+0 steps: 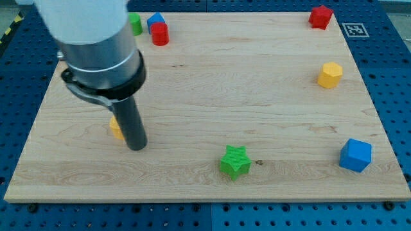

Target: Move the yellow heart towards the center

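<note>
1. Near the counter's (270, 83) left edge, about halfway down it, my tip (137, 146) rests on the wood with the yellow heart (116, 128) touching or just beside it on the view's left. Only a sliver of the heart shows; the rod hides the rest, so I cannot confirm its shape from here.
2. I have no fingers to open or close: the arm ends in a plain rod, so nothing is gripped and nothing can be.
3. Handling, as I judge it: the heart looks like a small, stiff plastic piece, light enough to slide readily on smooth wood. It should not deform, but it may spin or slip off my tip if pushed off-centre.
4. Where to take it: contact belongs on the heart's far side from the centre, its face toward the left edge, low on the flank. My tip now sits on the centre side, so I would have to go round it first.
5. Other pieces are well apart: a green star (235, 161) near the bottom edge, a blue cube (355, 155) by the bottom-right corner, a yellow hexagon (329, 75) at the right edge, a red block (320, 17) in the top-right corner, and a green block (135, 24), blue block (155, 20) and red cylinder (160, 34) clustered toward the top-left corner.
</note>
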`<state>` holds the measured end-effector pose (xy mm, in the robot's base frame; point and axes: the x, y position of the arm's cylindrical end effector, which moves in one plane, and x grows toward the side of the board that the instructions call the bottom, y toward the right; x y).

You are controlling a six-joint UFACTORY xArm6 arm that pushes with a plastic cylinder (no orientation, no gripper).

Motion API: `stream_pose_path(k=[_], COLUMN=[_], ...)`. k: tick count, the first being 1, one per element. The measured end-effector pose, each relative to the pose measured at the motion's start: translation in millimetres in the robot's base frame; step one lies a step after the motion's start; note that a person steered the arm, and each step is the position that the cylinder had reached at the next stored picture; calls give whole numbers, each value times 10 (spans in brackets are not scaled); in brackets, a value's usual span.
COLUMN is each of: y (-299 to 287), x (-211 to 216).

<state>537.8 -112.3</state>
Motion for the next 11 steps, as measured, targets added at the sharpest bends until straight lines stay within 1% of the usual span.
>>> stream_pose_path(k=[1, 2, 3, 4, 7, 8, 9, 11], y=[-120, -362, -404, -404, -599, -459, -311, -310], x=[86, 3, -340, -439, -448, -477, -765, -1181])
